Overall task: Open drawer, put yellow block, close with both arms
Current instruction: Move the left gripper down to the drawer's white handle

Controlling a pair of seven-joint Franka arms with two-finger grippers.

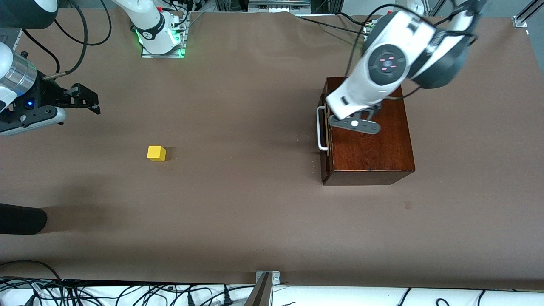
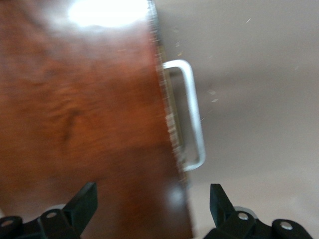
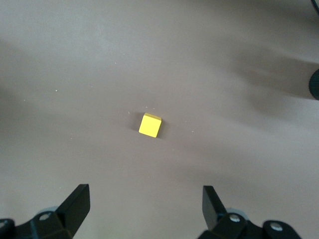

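Left hand (image 2: 152,206) spread above drawer (image 1: 326,127) handle (image 2: 192,114); right hand (image 3: 144,209) spread, waiting.

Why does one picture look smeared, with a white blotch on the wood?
The left wrist view is motion-blurred; the blotch is lamp glare on the glossy box beside the handle. The right wrist view shows the yellow block sharper. In the front view it casts a short shadow.

Brown table (image 1: 255,212); black cables (image 1: 127,295) along its near edge; black object (image 1: 21,219) at right arm's end.
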